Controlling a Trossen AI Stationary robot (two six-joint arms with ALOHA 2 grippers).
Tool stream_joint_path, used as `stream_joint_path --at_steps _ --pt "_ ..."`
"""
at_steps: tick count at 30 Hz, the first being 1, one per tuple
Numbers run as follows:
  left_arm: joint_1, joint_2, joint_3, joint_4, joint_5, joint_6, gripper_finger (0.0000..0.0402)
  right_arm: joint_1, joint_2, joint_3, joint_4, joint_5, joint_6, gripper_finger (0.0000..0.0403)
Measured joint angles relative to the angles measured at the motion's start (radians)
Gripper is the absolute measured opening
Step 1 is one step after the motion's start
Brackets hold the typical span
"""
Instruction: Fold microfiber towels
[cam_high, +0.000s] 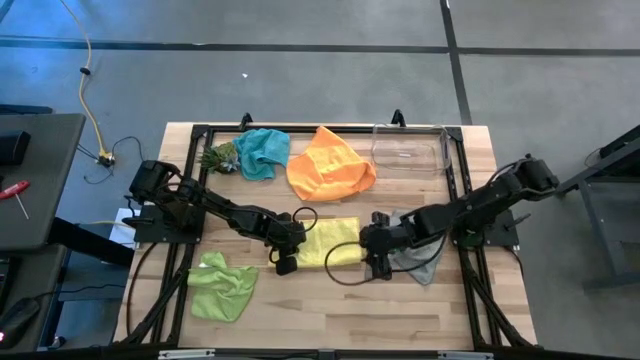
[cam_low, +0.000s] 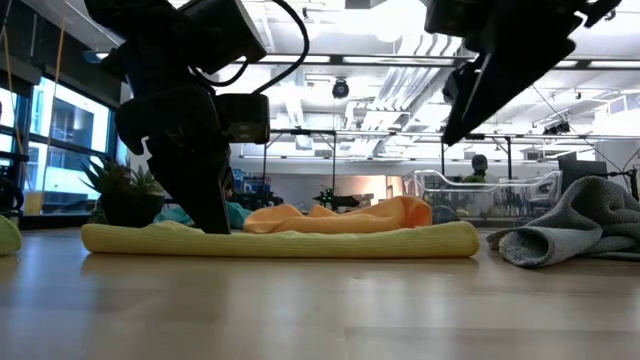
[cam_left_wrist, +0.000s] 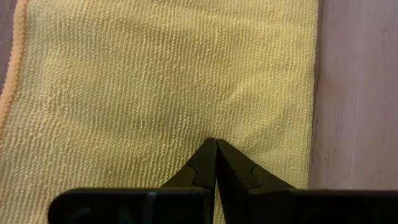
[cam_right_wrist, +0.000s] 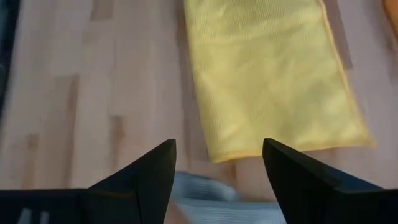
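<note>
Yellow microfiber is seen at the middle of the wooden bench (cam_high: 400, 310): the yellow towel (cam_high: 330, 243) lies flat as a long folded strip between the two arms. The left pincer (cam_left_wrist: 216, 142) is pressed together, empty, with its tips set down on the cloth near one end, and nothing is pinched by it. The right pincer (cam_right_wrist: 219, 146) is held spread above the other end of the strip, just over the bare wood and the edge of the grey towel (cam_high: 418, 260), which lies crumpled beside it. The orange towel (cam_high: 330, 165) and the teal towel (cam_high: 263, 152) are left unfolded at the far side, and the lime green towel (cam_high: 222, 286) at the near left. A risk is judged here: if the right pincer is lowered a little off the hem, the grey cloth can be caught together with the yellow one, or the strip can be dragged under the left tips and the fold opened.
</note>
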Motion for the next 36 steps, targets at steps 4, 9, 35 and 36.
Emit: stream_joint_path --at_steps 4,9,35,36 --pt "0.000 0.000 0.000 0.000 0.000 0.000 0.0000 -0.001 0.050 0.025 0.001 -0.021 -0.044 0.0234" --pt "0.000 0.000 0.000 0.000 0.002 0.000 0.0000 -0.001 0.105 0.023 -0.006 -0.029 -0.046 0.0234" --pt "0.000 0.000 0.000 0.000 0.001 0.008 0.0000 -0.007 0.177 -0.011 -0.125 -0.087 -0.084 0.0015" --pt "0.000 0.000 0.000 0.000 0.001 0.007 0.0000 -0.011 0.176 -0.023 -0.089 -0.088 -0.079 0.0011"
